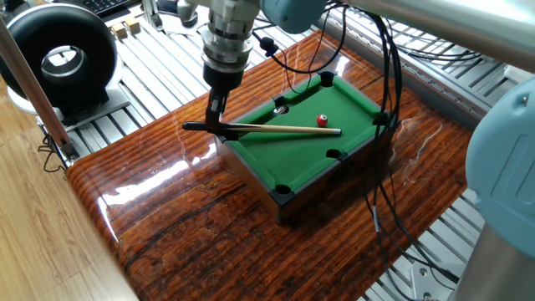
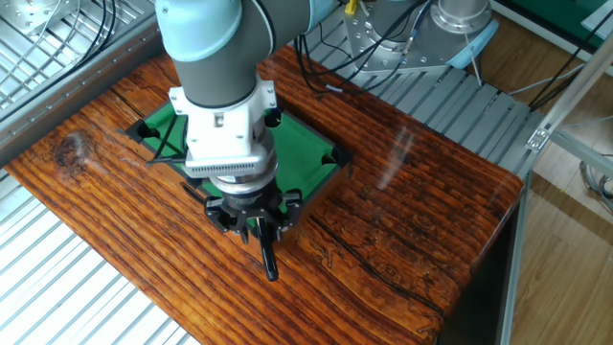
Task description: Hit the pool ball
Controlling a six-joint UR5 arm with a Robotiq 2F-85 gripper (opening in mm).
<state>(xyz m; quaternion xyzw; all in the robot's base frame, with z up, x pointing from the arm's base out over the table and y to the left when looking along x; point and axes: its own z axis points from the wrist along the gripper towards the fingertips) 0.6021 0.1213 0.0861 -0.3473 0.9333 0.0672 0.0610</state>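
Observation:
The pool ball [image 1: 322, 120] is a tiny red ball on the green felt of the small pool table [image 1: 294, 159], near its far side. A wooden cue [image 1: 276, 129] with a black butt lies across the table, its tip just right of and below the ball. My gripper [image 1: 216, 119] points down over the cue's black butt at the table's left end. In the other fixed view the gripper [image 2: 257, 230] looks open, with fingers on either side of the butt [image 2: 269, 261]. The arm hides the ball in that view.
The pool table [image 2: 321, 171] sits on a glossy wooden board [image 1: 192, 209]. A black round device [image 1: 63, 58] stands at the back left. Black cables [image 1: 389, 125] hang by the table's right end. Metal slats surround the board.

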